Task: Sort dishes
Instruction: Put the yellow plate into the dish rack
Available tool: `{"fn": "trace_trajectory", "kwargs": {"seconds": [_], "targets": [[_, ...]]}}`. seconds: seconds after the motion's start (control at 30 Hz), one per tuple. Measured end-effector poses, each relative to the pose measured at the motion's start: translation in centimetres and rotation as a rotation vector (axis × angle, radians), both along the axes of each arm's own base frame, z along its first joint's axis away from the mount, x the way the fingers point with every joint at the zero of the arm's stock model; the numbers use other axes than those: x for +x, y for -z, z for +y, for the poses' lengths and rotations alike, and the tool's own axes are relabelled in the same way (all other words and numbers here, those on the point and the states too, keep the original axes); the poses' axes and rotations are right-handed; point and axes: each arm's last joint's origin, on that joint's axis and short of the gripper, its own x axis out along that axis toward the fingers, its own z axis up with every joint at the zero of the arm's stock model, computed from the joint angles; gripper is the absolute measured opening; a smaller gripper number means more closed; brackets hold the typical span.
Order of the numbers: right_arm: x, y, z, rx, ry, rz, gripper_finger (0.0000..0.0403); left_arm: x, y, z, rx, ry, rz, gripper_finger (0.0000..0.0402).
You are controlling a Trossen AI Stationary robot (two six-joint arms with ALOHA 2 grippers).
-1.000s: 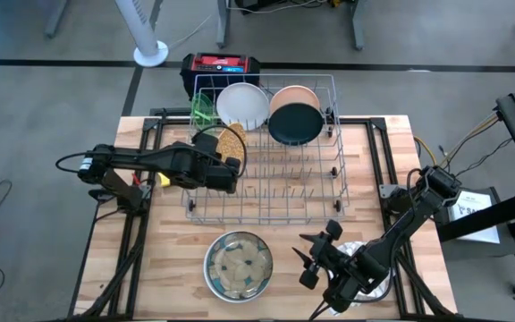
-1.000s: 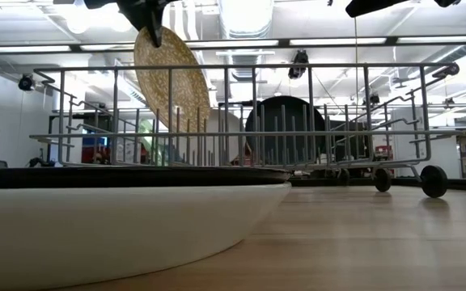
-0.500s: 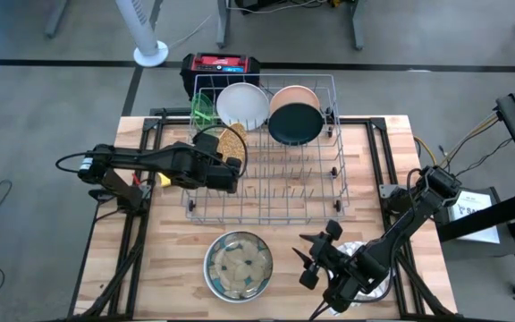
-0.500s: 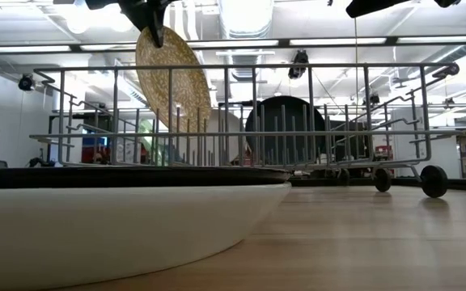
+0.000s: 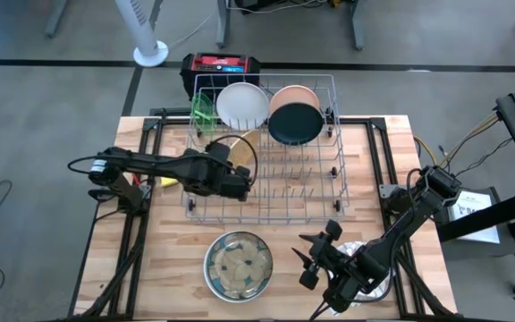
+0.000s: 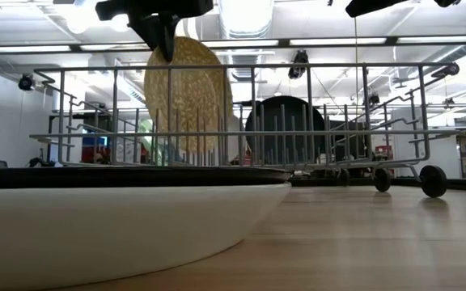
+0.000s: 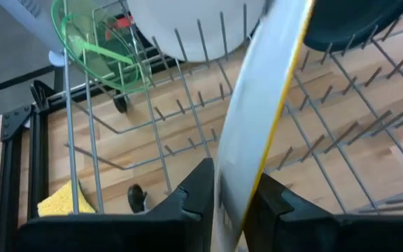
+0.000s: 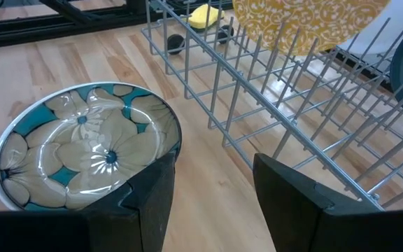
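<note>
A: Left pincer (image 5: 238,186)?
B: Clamped on the tan plate (image 5: 240,149) rim, plate upright over the rack (image 5: 329,192), near its left end, in front of the white plate (image 5: 242,105).
A: Right pincer (image 5: 316,264)?
B: Fingers apart, holding nothing, in front of the rack, beside the floral bowl (image 5: 238,266) on the desk (image 5: 387,152).

Both arms are black and slim, with thin black cables looping along them; the fingers (image 8: 152,192) are dark and angular.
</note>
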Motion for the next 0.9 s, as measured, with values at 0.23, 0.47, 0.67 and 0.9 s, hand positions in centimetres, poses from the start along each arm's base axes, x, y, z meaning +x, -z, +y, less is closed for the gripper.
{"fn": "trace_trajectory", "kwargs": {"seconds": [0.23, 0.47, 0.67, 0.9], "targets": [[0.00, 0.00, 0.00, -0.001, -0.001, 0.001, 0.0186, -0.07, 0.05, -0.03, -0.025, -0.002, 0.007, 0.0045], [0.00, 0.00, 0.00, -0.001, -0.001, 0.001, 0.0186, -0.06, 0.01, -0.24, -0.033, -0.001, -0.005, 0.0045], [0.00, 0.00, 0.00, -0.001, -0.001, 0.001, 0.0186, -0.03, 0.04, -0.38, -0.057, 0.003, -0.008, 0.0045], [0.01, 0.00, 0.01, 0.001, -0.001, 0.000, 0.0186, 0.17, -0.03, -0.39, -0.052, 0.018, -0.022, 0.0045]]}}
